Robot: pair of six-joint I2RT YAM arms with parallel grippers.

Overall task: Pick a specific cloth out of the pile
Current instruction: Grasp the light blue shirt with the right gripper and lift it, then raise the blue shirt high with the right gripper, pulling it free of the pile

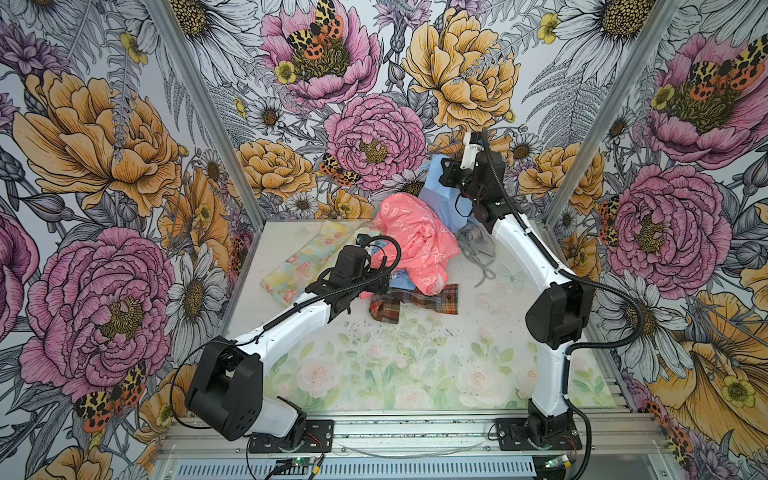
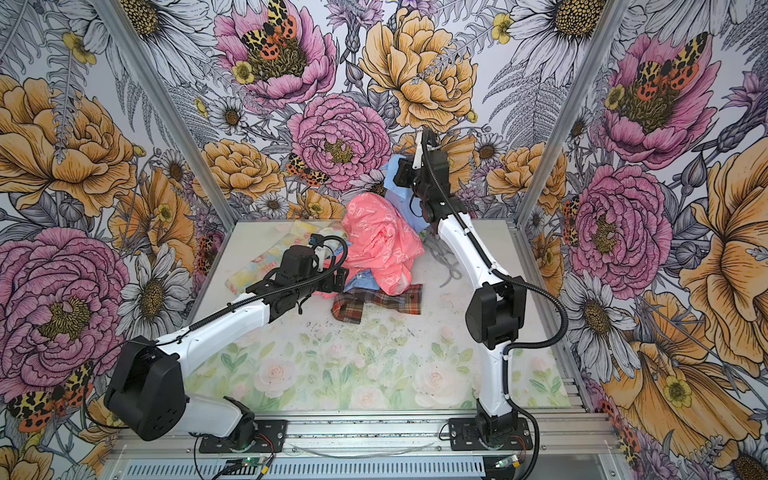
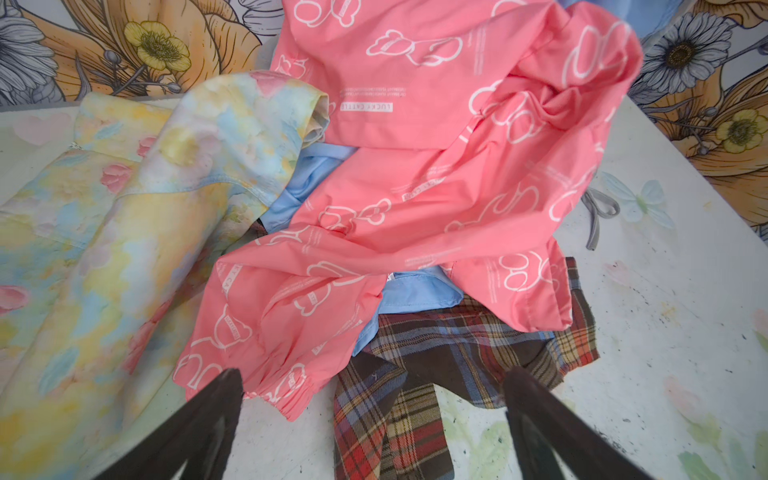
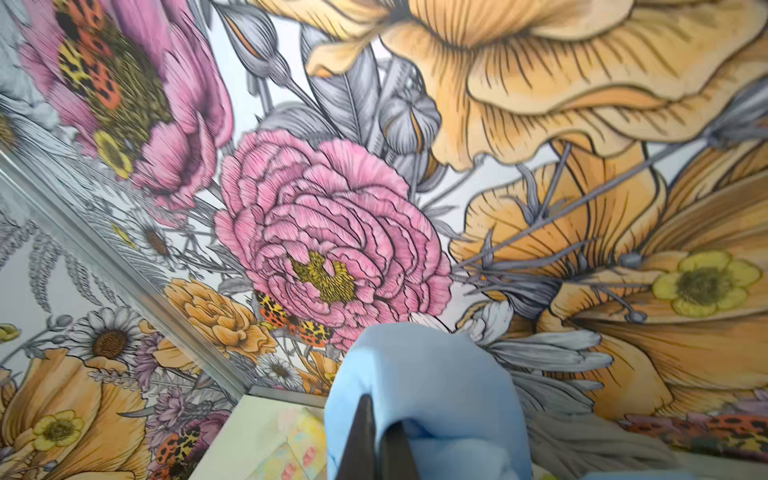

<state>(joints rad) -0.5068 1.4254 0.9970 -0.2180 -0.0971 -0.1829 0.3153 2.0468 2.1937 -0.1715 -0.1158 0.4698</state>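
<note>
**Above the pile, right gripper holds sky-blue cloth**

At left, the left gripper hovers empty, jaws spread wide, facing the pile beside a coral-pink garment. The sky-blue cloth runs from under that garment up and back to the right, where the right gripper, pinched shut on a fold, holds it high near the rear wall. Its buried end lies nearest the left gripper.
</note>
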